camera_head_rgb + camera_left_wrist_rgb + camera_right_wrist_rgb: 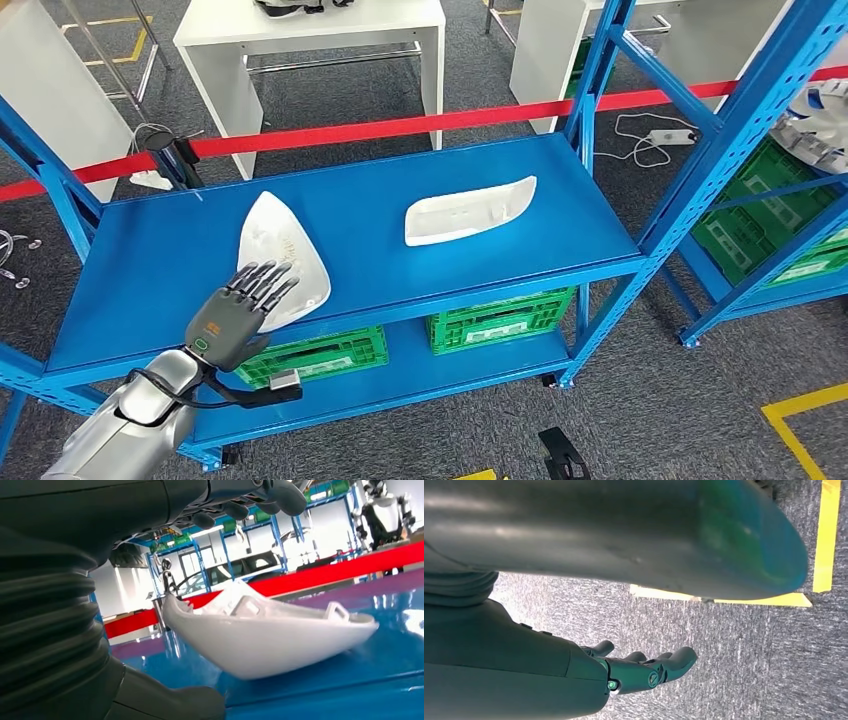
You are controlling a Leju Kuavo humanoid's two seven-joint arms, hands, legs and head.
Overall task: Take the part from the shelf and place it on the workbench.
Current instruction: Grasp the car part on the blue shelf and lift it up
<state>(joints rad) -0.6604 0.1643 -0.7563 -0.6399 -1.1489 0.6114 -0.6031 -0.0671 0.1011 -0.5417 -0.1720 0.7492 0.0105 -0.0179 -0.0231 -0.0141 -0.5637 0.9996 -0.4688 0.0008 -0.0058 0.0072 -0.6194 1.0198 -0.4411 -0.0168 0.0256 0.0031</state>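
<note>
Two white moulded parts lie on the top board of the blue shelf (150, 270). The left part (285, 245) is a pointed shell, and my left hand (240, 305) hovers over its near end with the fingers stretched out above it. In the left wrist view the same part (270, 640) rests on the board between the fingers (280, 495) and the thumb (165, 705), which do not grip it. The second part (468, 212) lies further right, apart from the hand. My right hand (644, 670) hangs over the carpet, fingers loosely extended and holding nothing.
Green crates (505, 318) stand on the lower shelf board. A red barrier tape (400, 127) runs behind the shelf, with a white table (310, 40) beyond it. Another blue rack with green crates (770, 215) stands to the right. Yellow tape (800, 410) marks the grey carpet.
</note>
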